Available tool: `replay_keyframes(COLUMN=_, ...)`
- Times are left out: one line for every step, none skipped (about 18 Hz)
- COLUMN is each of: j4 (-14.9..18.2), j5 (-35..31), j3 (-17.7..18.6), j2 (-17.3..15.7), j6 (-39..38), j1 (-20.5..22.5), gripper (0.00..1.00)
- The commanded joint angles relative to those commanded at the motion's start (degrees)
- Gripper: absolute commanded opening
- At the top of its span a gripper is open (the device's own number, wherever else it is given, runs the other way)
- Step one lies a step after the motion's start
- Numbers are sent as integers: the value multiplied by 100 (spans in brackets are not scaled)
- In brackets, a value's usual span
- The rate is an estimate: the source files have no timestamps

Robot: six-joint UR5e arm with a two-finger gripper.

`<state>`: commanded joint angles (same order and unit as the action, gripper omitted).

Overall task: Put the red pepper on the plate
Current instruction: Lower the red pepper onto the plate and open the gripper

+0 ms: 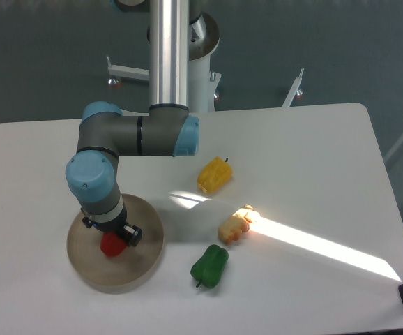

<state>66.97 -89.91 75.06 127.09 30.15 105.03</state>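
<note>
The red pepper (111,245) is low over the middle of the round beige plate (142,259) at the table's front left. My gripper (115,239) comes down on it from above and is shut on it. The blue-and-grey wrist hides the top of the pepper and most of the fingers; only a dark part shows at the pepper's right side. I cannot tell whether the pepper touches the plate.
A yellow pepper (214,175) lies mid-table and a green pepper (210,265) lies right of the plate. A pale yellow food toy (234,225) sits between them in a strip of sunlight. The arm's column (169,56) rises at the table's back edge.
</note>
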Motion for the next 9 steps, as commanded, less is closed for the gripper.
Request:
replay_keyframes(j4=0, j5=0, j3=0, j2=-9, j6=9, j1=0, gripper=93)
replay_keyframes(j4=0, j5=0, j3=-9, j2=-17, j6=9, j1=0, gripper=97)
replay_keyframes(j4=0, j5=0, j3=0, j2=-26, j6=9, j1=0, gripper=100)
replay_keyframes(j4=0, j5=0, j3=-9, j2=-35, j6=9, j1=0, gripper=100)
replay_keyframes(j4=9, j5=0, j3=-9, j2=-53, j6=9, j1=0, gripper=100)
replay_keyframes(j4=26, j5=0, j3=-17, j2=-61, j6=17, j1=0, gripper=100)
replay_keyframes(j4=44, j5=0, j3=-18, j2=-105, j6=26, j1=0, gripper=100)
replay_keyframes(j4=53, j5=0, j3=-18, j2=-140, j6=44, j1=0, gripper=100)
replay_keyframes(j4=61, j5=17, j3=-26, j2=-193, j6=79, j1=9, gripper=100)
